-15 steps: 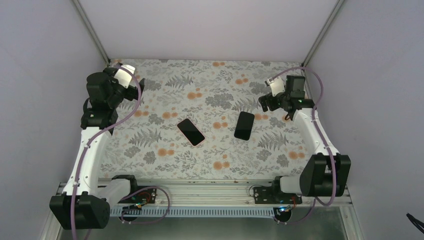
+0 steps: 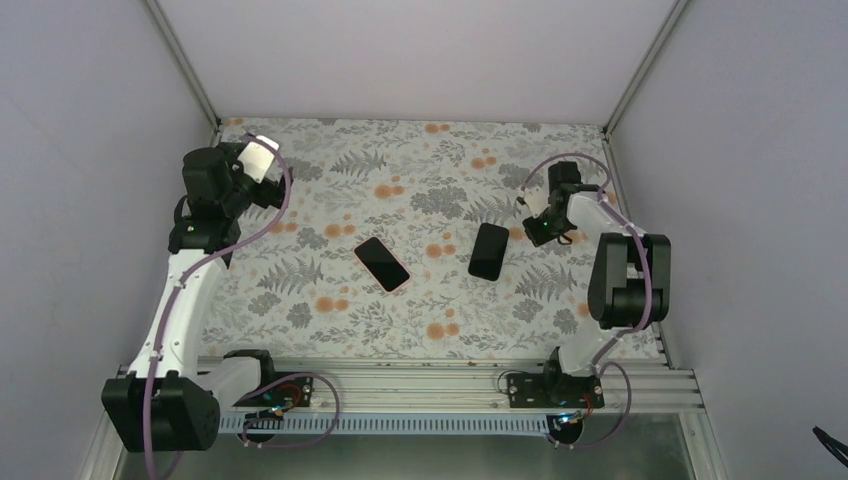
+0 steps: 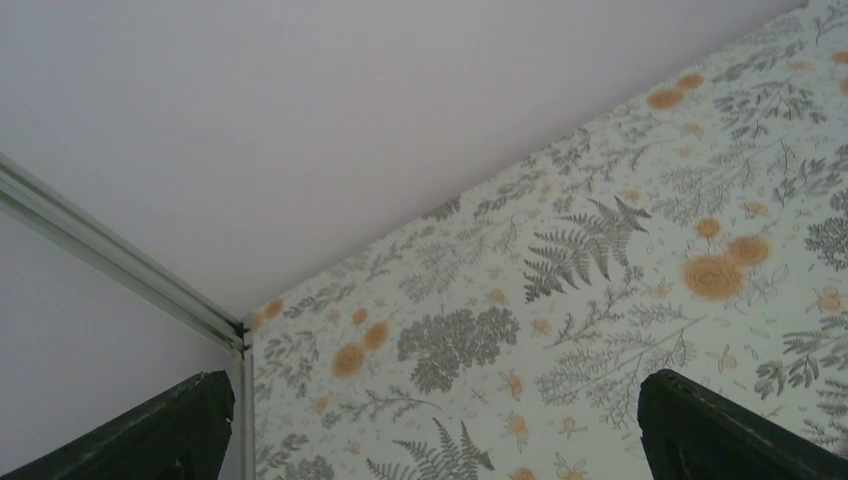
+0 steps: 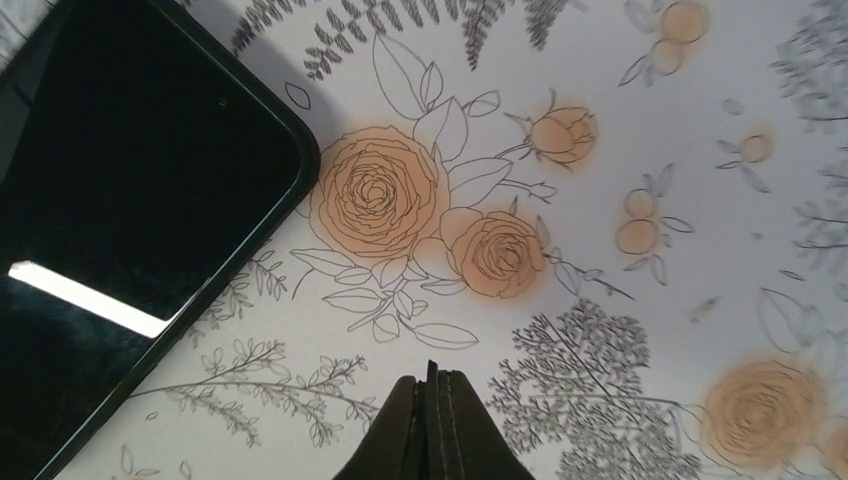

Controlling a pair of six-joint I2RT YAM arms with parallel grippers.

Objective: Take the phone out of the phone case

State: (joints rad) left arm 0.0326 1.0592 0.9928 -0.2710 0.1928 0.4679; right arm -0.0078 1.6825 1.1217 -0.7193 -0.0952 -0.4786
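Watching remotely, I see the phone [image 2: 382, 264] lying flat mid-table on the floral table [image 2: 300, 310], apart from the one in the dark phone case [image 2: 489, 251] to its right. My right gripper [image 4: 432, 382] sits low just right of the case, fingers pressed together on nothing. My left gripper [image 3: 432, 392] is at the far left, spread wide and empty.
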